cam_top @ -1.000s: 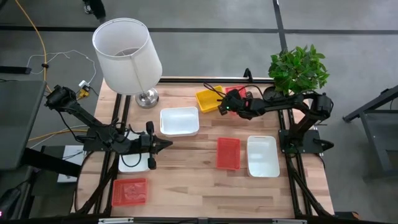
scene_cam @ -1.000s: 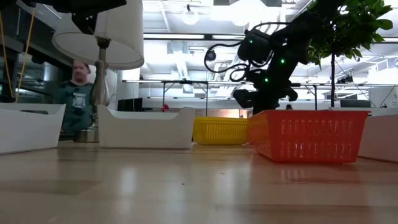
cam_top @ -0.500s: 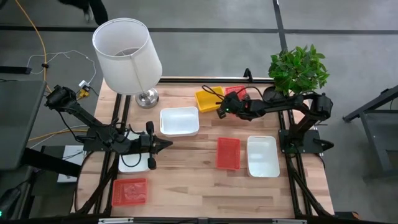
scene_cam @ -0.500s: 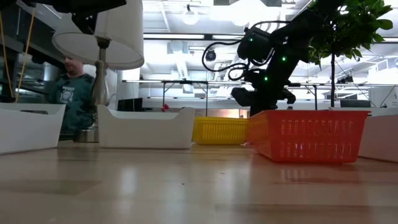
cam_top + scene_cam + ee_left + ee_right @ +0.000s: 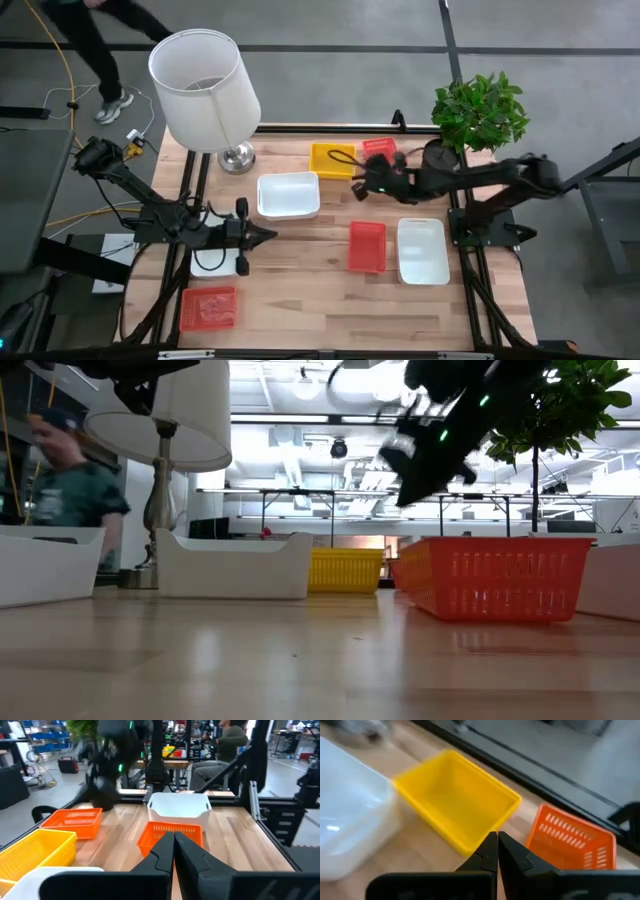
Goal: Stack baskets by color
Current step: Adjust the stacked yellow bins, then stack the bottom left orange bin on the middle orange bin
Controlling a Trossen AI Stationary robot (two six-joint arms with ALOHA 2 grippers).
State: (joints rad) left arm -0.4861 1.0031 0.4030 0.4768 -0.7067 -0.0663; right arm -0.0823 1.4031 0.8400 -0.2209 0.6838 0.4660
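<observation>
At the table's far edge a yellow basket (image 5: 332, 158) (image 5: 457, 815) rests on its base with a red basket (image 5: 379, 148) (image 5: 570, 845) beside it. A white basket (image 5: 289, 194) lies in the middle. Another red basket (image 5: 367, 245) and a white one (image 5: 423, 250) lie to the right. A white basket (image 5: 215, 262) and a red one (image 5: 208, 307) sit near left. My right gripper (image 5: 355, 188) (image 5: 497, 836) hangs shut and empty, above the table just near of the yellow basket. My left gripper (image 5: 272, 233) (image 5: 173, 836) is shut, level, pointing right.
A white lamp (image 5: 205, 88) stands at the far left corner and a potted plant (image 5: 480, 110) at the far right. A person (image 5: 75, 490) walks behind the table. Bare wood lies along the near edge in the middle.
My right gripper has risen and drawn back from the yellow and red baskets at the far edge toward the table's near side, staying shut. In the low view it has gone from just above the baskets' rims to well above them.
</observation>
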